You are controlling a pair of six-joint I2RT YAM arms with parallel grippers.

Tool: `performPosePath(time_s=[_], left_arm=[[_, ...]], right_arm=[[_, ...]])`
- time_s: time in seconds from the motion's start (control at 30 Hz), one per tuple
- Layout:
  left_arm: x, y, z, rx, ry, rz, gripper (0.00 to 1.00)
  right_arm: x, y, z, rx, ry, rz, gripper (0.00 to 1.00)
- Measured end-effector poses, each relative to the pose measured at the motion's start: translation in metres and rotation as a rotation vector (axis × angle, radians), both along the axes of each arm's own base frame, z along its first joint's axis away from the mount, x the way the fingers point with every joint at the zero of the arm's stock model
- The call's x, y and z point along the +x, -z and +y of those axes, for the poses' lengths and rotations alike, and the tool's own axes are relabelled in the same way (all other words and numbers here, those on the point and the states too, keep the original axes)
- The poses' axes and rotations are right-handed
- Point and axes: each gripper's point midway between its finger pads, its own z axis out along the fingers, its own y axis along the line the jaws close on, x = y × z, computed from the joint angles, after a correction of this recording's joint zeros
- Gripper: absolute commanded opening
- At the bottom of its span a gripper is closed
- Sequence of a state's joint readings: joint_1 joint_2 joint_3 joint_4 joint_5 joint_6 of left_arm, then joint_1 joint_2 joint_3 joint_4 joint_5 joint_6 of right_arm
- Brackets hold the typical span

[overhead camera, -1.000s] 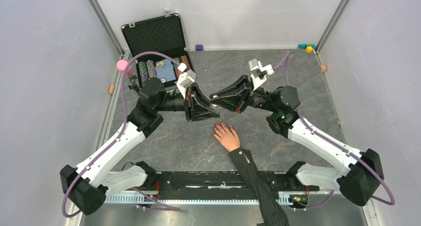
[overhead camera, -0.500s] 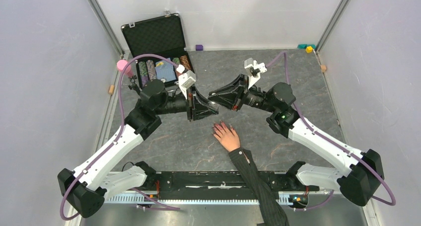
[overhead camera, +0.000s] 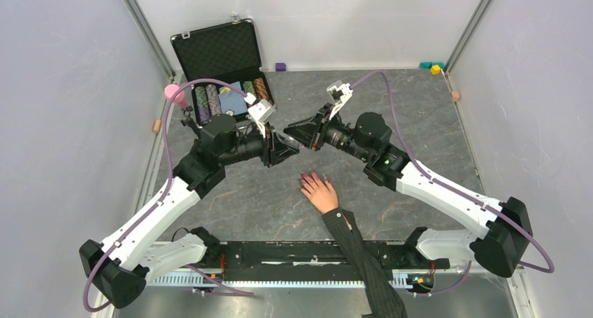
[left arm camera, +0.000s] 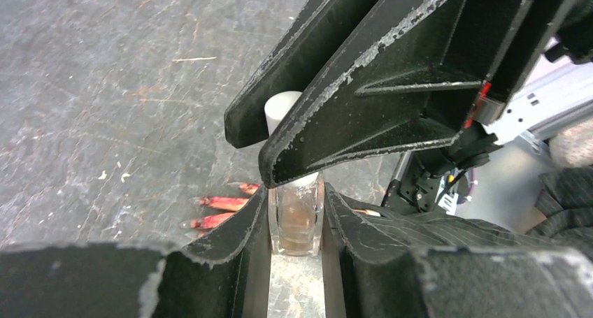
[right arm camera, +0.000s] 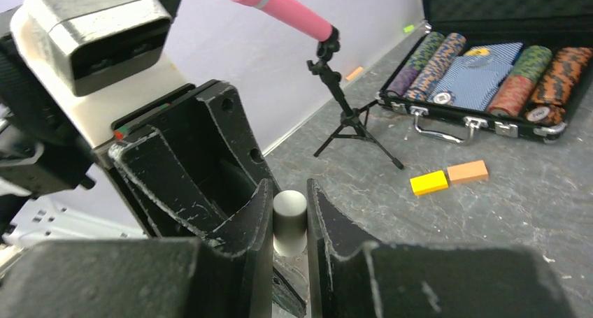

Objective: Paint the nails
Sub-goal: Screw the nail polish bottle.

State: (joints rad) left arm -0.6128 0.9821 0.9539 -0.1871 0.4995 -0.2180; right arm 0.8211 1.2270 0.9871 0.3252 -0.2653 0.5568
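**Q:** Where are the nails logged?

**A:** The nails (overhead camera: 305, 181), reddish-pink and glossy, are noted at the tips of a pale hand (overhead camera: 322, 193) laid flat on the counter (overhead camera: 419, 115). A dark pinstriped sleeve (overhead camera: 363, 262) is seen on the near side of the hand, toward the arm bases.

**Q:** How are the fingers recorded?

**A:** The left fingers (overhead camera: 288, 150) are found just beyond the hand, clamped tight on the glass body of a small clear bottle (left arm camera: 296, 223), which is held upright between them. The right fingers (overhead camera: 299, 131) are also placed just beyond the hand, meeting the left ones tip to tip. They are drawn in narrow around the bottle's white cap (right arm camera: 289, 220), which is pinched on both sides.

**Q:** Is the bottle in contact with the hand?

**A:** It is seen apart from the hand. In the left wrist view the nails are glimpsed on the counter below the bottle and a little to its left. How high the bottle is held over the hand cannot be told.

**Q:** What else is entered?

**A:** An open black case (overhead camera: 217, 52) filled with rows of poker chips (right arm camera: 489, 70) is noted well beyond the hand, to its left in the overhead view. A pink rod (right arm camera: 280, 3) on a small black tripod (right arm camera: 349, 119) is seen farther left of the hand, beside that case. A yellow block (right arm camera: 428, 182) and an orange block (right arm camera: 468, 171) are logged side by side on the counter, only in the right wrist view.
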Motion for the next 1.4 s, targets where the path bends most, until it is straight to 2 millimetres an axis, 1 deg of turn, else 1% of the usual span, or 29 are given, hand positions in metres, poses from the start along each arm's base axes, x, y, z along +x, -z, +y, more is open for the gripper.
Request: performPosePath(time_s=[0.3,0.6,0.7,0.9,1.0,1.13,1.23,1.4], left_arm=[[0.011,0.017,0.013,0.064,-0.1,0.019,0.02],[0.011,0.027,0.017,0.101,-0.121,0.04,0.02],[0.011,0.028,0.017,0.102,-0.119,0.04,0.02],[0.011,0.026,0.016,0.099,-0.11,0.03,0.02],[0.018,0.019,0.017,0.082,-0.127,-0.002,0.02],[0.021,0.015,0.015,0.072,-0.126,-0.02,0.02],[0.023,0.013,0.014,0.069,-0.125,-0.024,0.02],[0.021,0.01,0.012,0.06,-0.109,-0.029,0.02]], right_arm=[[0.013,0.019,0.008,-0.006,0.18,0.127,0.0],[0.014,0.028,0.01,-0.002,0.316,0.179,0.0],[0.014,0.028,0.01,-0.011,0.343,0.175,0.11],[0.012,0.026,0.008,-0.03,0.353,0.144,0.39],[0.007,0.027,0.006,-0.059,0.341,0.127,0.49],[0.01,0.013,-0.002,-0.058,0.317,0.082,0.61],[0.016,-0.001,-0.014,-0.05,0.301,0.037,0.67],[0.028,-0.026,-0.043,-0.015,0.299,-0.035,0.72]])
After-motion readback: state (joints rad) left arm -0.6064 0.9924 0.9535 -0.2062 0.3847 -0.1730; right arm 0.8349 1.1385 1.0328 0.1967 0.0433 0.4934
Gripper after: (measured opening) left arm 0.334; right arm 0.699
